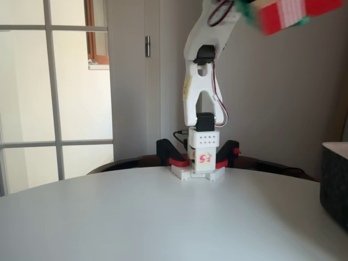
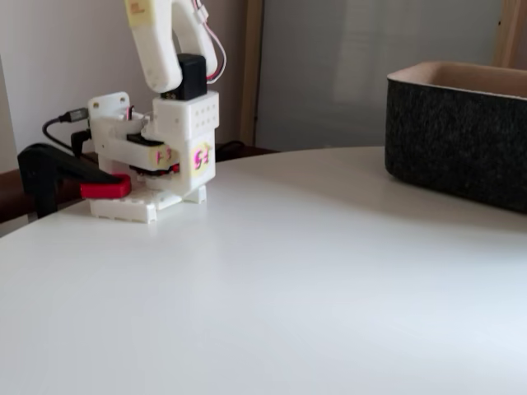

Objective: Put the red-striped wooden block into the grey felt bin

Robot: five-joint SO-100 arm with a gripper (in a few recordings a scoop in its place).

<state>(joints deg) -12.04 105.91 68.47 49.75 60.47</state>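
High at the top right of a fixed view, the red-striped wooden block (image 1: 293, 12) hangs blurred in the air, red with a pale band. My green gripper (image 1: 272, 15) is shut on it, with green showing on both sides of the block. The white arm (image 1: 202, 81) rises from its base at the far table edge and leans right. The grey felt bin (image 1: 335, 185) stands at the right edge of the table, below and right of the block. In another fixed view the grey felt bin (image 2: 458, 136) is at the right and its floor is hidden.
Red-and-black clamps (image 1: 173, 156) (image 2: 66, 183) hold the arm's base (image 1: 202, 157) to the round white table (image 1: 163, 217). A cable (image 2: 64, 122) runs behind the base. A wall, a door and a window stand behind the table.
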